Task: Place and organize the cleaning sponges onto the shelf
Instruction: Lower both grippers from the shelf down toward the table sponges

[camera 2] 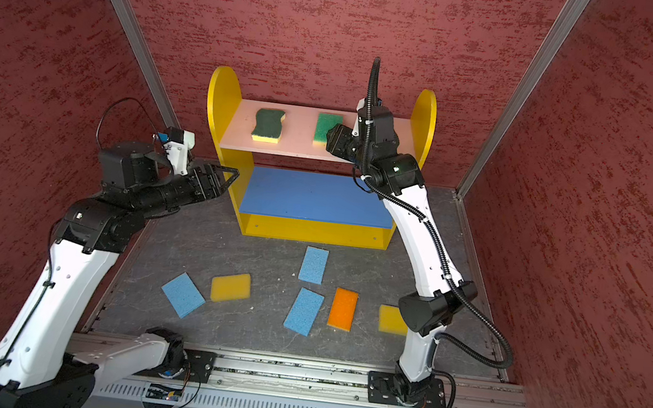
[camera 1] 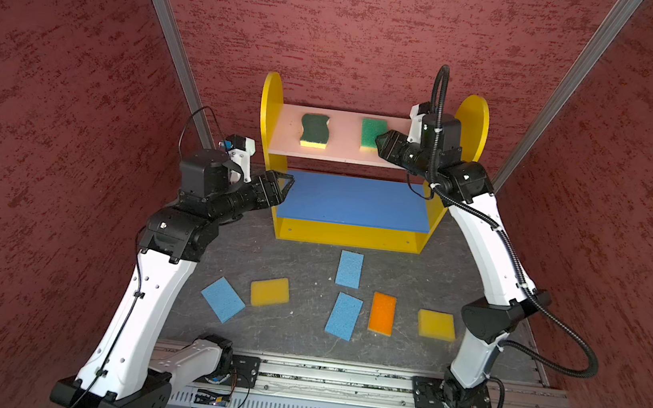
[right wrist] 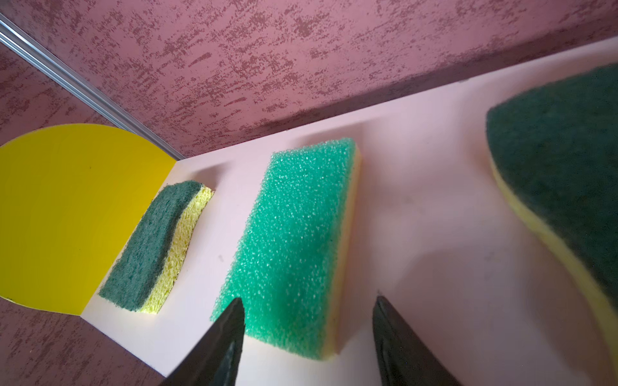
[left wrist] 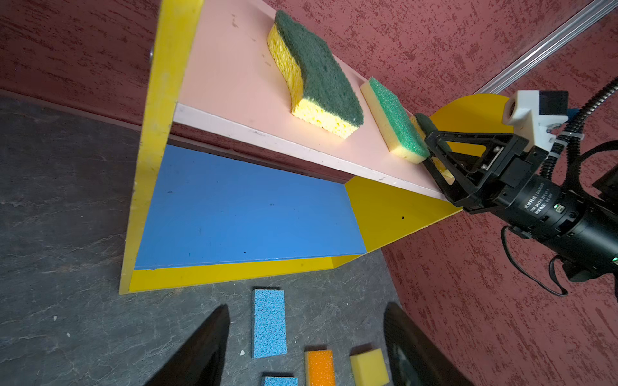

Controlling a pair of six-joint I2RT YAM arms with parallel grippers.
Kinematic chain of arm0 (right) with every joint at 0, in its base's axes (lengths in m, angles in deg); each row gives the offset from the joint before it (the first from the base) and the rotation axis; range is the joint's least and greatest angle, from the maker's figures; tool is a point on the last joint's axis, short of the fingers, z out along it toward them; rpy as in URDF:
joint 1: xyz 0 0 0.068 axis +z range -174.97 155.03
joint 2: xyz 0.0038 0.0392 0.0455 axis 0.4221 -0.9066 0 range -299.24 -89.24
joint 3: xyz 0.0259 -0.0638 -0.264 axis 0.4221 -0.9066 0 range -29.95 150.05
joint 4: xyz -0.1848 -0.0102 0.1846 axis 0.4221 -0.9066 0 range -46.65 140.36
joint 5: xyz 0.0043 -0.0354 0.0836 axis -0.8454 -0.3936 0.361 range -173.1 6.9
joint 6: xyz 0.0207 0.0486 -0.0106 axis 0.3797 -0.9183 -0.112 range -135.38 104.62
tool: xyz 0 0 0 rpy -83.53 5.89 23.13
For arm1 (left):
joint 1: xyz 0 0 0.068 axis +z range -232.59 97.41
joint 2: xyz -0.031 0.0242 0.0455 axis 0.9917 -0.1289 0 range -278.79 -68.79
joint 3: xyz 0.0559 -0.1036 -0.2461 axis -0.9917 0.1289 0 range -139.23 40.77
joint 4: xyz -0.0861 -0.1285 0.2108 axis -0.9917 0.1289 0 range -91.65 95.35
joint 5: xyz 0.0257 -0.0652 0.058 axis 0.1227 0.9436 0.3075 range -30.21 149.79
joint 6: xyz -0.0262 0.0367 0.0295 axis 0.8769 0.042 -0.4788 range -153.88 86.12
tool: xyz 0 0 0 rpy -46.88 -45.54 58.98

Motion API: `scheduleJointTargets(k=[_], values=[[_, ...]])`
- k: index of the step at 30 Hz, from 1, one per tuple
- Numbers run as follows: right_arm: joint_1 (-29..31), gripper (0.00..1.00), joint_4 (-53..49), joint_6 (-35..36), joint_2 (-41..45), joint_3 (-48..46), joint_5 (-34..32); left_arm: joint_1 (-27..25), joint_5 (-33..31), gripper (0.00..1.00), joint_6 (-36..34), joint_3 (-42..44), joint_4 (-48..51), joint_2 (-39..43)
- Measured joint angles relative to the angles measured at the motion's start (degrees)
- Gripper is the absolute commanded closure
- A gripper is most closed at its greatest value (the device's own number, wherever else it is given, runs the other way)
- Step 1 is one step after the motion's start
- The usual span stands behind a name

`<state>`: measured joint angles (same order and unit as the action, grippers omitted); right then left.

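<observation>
We list one shelf (camera 1: 272,98) of smooth painted board: two yellow round-topped side panels, a pink top board (camera 1: 343,142), a blue middle board (camera 1: 354,202) and a yellow bottom board (camera 1: 348,235). We count nine sponges. Three lie flat on the pink top board. Near the left panel is a dark-green wavy sponge (camera 1: 314,129), fibrous scouring face over porous yellow foam. At the middle is a bright green rectangular sponge (camera 1: 371,132), coarse open-cell foam on a pale yellow base. Toward the right end is a second wavy sponge (right wrist: 561,160). Six lie apart on the grey veined floor mat (camera 1: 301,261) before the shelf: three thin blue sponges (camera 1: 349,269) (camera 1: 223,299) (camera 1: 344,316), two thick yellow sponges (camera 1: 269,291) (camera 1: 436,324) and one orange sponge (camera 1: 382,314). The left gripper (camera 1: 285,190) hangs beside the left panel, jaws apart, empty. The right gripper (right wrist: 308,300) hovers at the bright green sponge's near end, jaws spread, clamping nothing.
</observation>
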<state>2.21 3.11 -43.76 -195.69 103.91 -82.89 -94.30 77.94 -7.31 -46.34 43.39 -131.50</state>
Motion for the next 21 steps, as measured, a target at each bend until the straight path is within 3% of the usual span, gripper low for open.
scheduleJointTargets(k=[9,21], values=[[0.0,0.28,-2.4,1.3,4.3,-1.4,0.9,0.1,-2.0,0.24,0.0,-0.4,4.0,0.1],[0.5,0.25,5.8,1.8,23.3,-28.4,7.7,-2.2,-0.6,0.22,-0.7,1.5,9.6,0.6]])
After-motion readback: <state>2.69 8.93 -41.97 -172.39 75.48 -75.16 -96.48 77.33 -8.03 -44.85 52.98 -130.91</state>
